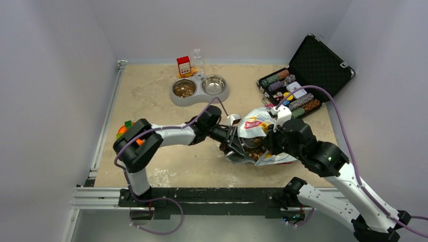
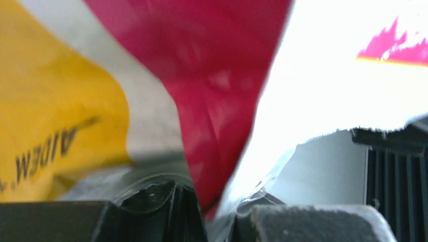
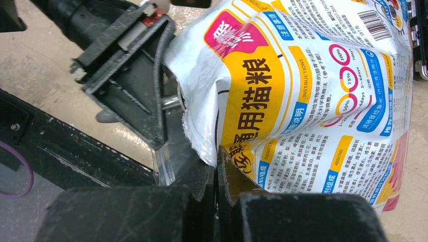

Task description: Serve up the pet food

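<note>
You are looking down on a sandy, mottled table, with both of your arms reaching to a white and yellow printed bag that lies near the middle, a little to the right. Your right tool is closed tight on the bag's edge, the film pinched between its two fingers. Your left tool comes in from the left and sits at the bag's open mouth. Its wrist camera is so close that it shows only blurred yellow, red and white print, with the bag's film running down between the fingers. You cannot tell from these views whether that tool grips the film or something else. The pet food shows as a patch of small brown pellets inside the bag's mouth, between the two tools. More brown pellets lie in the left cup of a grey double bowl at the far side of the table. Just behind the bowl stand a small red and white box and a clear container. At the far right, an open black case holds rows of coloured poker chips.
</note>
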You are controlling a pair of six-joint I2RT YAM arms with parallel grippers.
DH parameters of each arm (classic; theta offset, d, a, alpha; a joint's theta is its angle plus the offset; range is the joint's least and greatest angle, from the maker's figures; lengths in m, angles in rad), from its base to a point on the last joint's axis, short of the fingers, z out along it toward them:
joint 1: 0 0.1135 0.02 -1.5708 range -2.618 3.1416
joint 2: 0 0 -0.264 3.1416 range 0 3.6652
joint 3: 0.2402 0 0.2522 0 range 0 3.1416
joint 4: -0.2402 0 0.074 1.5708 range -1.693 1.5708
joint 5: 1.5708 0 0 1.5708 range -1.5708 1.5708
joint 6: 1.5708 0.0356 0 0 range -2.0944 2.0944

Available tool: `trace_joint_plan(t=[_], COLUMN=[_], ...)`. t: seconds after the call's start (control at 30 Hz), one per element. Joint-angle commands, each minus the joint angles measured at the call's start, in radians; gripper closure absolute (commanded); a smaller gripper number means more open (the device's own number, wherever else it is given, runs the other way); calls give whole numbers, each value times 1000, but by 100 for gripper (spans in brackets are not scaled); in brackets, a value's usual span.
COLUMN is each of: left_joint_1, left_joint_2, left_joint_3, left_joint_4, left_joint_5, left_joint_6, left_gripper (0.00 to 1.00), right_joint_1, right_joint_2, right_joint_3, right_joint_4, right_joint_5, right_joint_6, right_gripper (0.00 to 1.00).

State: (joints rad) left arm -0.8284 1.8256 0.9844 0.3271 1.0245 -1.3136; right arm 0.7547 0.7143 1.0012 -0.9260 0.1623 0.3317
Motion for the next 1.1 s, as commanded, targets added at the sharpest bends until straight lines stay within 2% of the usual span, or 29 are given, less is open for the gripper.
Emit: trace_joint_plan(t=[0.0, 0.07, 0.2, 0.3, 0.47, 0.6, 0.73, 0.8, 0.83, 0.87, 0.93, 0.97, 1.0, 1.07], left_joint_1=[24, 24, 23, 24, 28, 30, 46, 55, 55, 55, 70, 84, 99, 106], left_joint_2=[-166, -198, -156, -139, -308, -208, -277, -218, -152, -96, -31, -25, -31, -47], left_joint_3=[-54, -54, -16, 21, -95, -76, -204, -187, -161, -158, -228, -288, -339, -363], left_joint_4=[68, -71, -29, -84, -220, -179, 1, 81, 215, 421, 832, 958, 1004, 887], left_joint_5=[43, 33, 32, 33, 30, 73, 55, 55, 73, 83, 56, 33, 19, 38], left_joint_6=[112, 192, 172, 190, 293, 245, 109, 45, -38, -182, -485, -579, -613, -516], left_gripper=[100, 100, 100, 100, 100, 100, 100, 100, 100, 100, 100, 100, 100, 100], right_joint_1=[-5, -5, -5, -6, -8, -8, -8, -8, -8, -9, -8, -8, -8, -8], right_joint_2=[-37, -42, -36, -10, -3, -1, 18, 16, 14, 15, 24, 25, 24, 13], right_joint_3=[4, 5, 7, 20, 36, 44, 75, 75, 70, 69, 83, 90, 93, 86], right_joint_4=[83, 83, 98, 95, 93, 95, 70, 74, 83, 87, 70, 61, 59, 65], right_joint_5=[-1, 2, 2, 8, 9, 27, 45, 48, 50, 53, 61, 61, 59, 50], right_joint_6=[8, 13, 13, 4, 4, 7, 15, 16, 13, 11, 12, 14, 17, 20], right_gripper=[100, 100, 100, 100, 100, 100, 100, 100, 100, 100, 100, 100, 100, 100])
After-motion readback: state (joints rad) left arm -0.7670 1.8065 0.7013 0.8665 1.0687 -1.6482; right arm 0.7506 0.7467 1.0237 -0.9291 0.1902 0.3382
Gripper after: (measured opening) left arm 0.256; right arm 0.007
